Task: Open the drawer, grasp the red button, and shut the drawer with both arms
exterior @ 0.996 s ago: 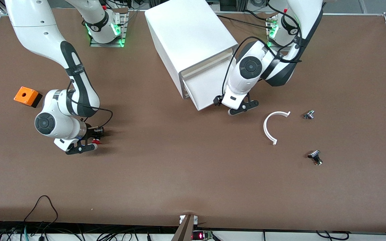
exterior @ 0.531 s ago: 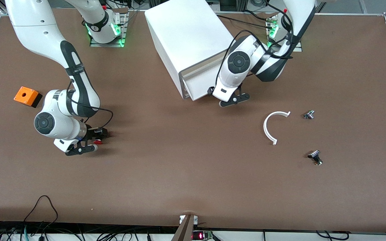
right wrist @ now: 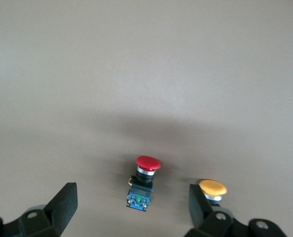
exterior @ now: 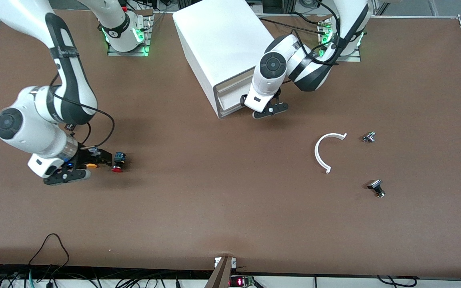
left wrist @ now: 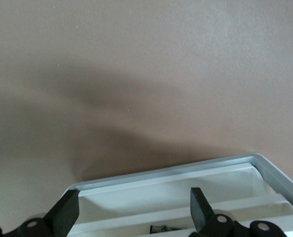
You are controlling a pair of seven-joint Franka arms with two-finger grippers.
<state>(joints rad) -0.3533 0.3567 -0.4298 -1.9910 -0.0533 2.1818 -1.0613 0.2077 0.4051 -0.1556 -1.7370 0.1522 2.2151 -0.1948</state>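
Note:
The red-capped button [exterior: 117, 163] lies on its side on the table, free of any gripper. In the right wrist view it [right wrist: 144, 181] lies between the spread fingers. My right gripper [exterior: 88, 160] is open and empty well above the table beside it, also seen in the right wrist view [right wrist: 131, 196]. The white cabinet [exterior: 222, 40] stands at the back of the table. Its low drawer [exterior: 230, 100] is pushed almost flush. My left gripper [exterior: 268, 109] is open at the drawer's front, its fingers [left wrist: 67, 212] straddling the drawer's rim [left wrist: 186, 170].
An orange-capped button [right wrist: 213, 189] lies next to one right finger, beside the red one. A white curved part [exterior: 321, 154] and two small dark parts [exterior: 369, 137] [exterior: 376, 188] lie toward the left arm's end. The orange box is hidden by the right arm.
The left gripper has moved toward the cabinet, and the drawer has slid in from well out to almost flush. The right gripper has drawn back from the red button, which stays on the table.

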